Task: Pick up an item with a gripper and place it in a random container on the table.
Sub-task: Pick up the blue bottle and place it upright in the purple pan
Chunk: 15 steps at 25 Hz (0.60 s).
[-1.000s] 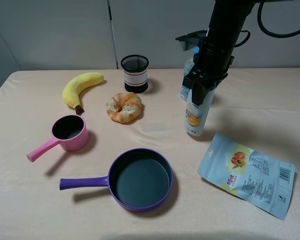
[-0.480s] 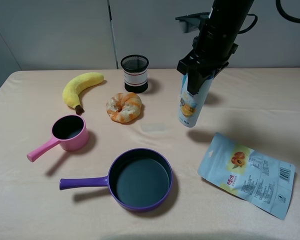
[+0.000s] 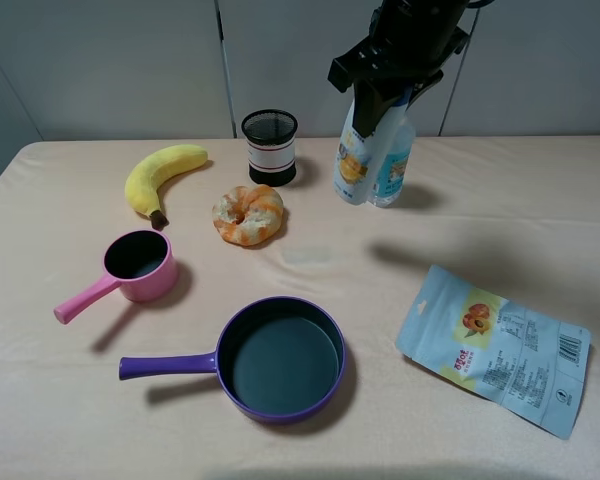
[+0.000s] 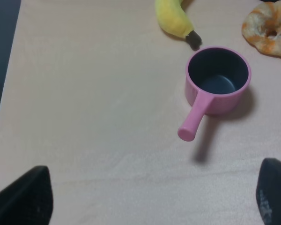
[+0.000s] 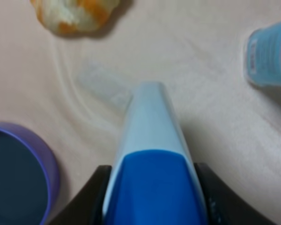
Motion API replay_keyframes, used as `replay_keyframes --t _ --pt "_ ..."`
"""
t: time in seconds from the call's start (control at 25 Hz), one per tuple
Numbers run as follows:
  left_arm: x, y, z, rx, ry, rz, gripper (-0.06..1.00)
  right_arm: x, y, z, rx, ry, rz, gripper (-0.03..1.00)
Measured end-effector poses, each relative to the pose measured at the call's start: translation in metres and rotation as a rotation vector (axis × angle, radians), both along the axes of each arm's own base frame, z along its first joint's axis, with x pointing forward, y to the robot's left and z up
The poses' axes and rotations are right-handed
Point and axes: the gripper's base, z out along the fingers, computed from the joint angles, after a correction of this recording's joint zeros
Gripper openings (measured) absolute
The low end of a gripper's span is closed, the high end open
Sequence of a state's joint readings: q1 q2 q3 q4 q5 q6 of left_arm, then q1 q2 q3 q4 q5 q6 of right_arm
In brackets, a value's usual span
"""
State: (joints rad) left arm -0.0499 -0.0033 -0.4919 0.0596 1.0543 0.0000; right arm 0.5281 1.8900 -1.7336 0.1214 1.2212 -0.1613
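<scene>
My right gripper [image 3: 378, 95] is shut on the item, a white bottle [image 3: 354, 165] with orange label art, and holds it in the air above the back of the table [image 3: 70, 410]. In the right wrist view the dark blue cap [image 5: 152, 187] sits between the two fingers [image 5: 96, 197]. The container, a purple frying pan [image 3: 280, 301] with a dark inside, lies at the front middle, well below and to the left of the bottle; its rim [image 5: 49, 164] also shows in the right wrist view. My left gripper [image 4: 150, 199] is open over bare table.
A clear water bottle [image 3: 392, 170] stands just behind the held bottle. A black mesh cup [image 3: 270, 147], banana [image 3: 163, 175], glazed bread ring [image 3: 248, 214] and pink saucepan [image 3: 140, 265] fill the left half. A snack pouch [image 3: 492, 345] lies front right.
The right arm has lifted the white bottle off the table and carried it up and to the left, to in front of the water bottle.
</scene>
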Motion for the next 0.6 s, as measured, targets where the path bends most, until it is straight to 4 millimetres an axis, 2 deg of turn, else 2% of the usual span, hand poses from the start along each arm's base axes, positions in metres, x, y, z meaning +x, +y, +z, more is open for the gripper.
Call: replay_keyframes --t 0.24,0.6 --pt "0.0 0.0 0.0 0.0 0.0 0.0 0.87 -0.011 0.017 0.001 -0.011 -0.006 0.034 0.27" --pt "0.0 0.0 0.0 0.0 0.0 0.0 0.87 -0.048 0.06 0.003 -0.026 -0.014 0.119 0.27"
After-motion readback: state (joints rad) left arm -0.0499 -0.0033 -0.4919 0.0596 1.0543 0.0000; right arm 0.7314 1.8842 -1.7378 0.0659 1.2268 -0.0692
